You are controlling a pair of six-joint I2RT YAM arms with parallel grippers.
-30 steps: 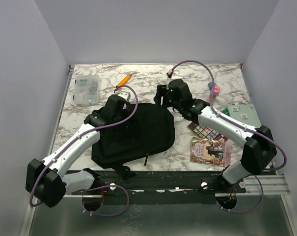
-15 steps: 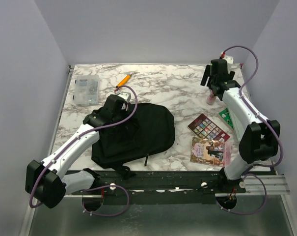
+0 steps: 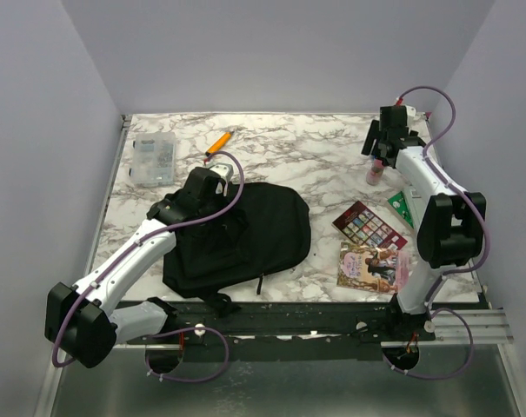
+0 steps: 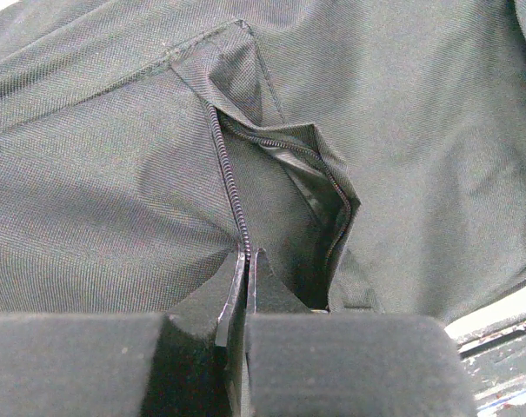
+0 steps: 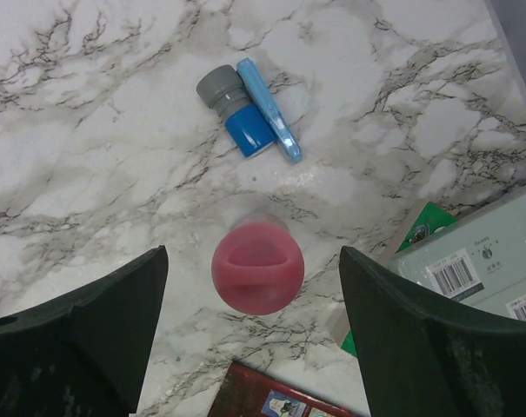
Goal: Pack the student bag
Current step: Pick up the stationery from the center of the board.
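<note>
At frame centre-left, student bag (image 3: pixel 245 230) gaped, L gripper (image 4: pixel 246 269) pinching its zip edge; upper right, R gripper (image 5: pixel 252 261) spread over pink-capped bottle (image 5: pixel 258 282); apparently nothing packed yet.

Readable markings: none fully legible.
Two white barcode labels (image 5: pixel 454 271) are recorded on the pale green box (image 5: pixel 493 239) at the right edge of the surface (image 5: pixel 115 130); the digits printed under the bars are too small to be read. A small round emblem is noted on the green card (image 5: pixel 425 228) just beside the box, its wording unresolved. The title on the illustrated book (image 3: pixel 373 265) cannot be made out.
</note>
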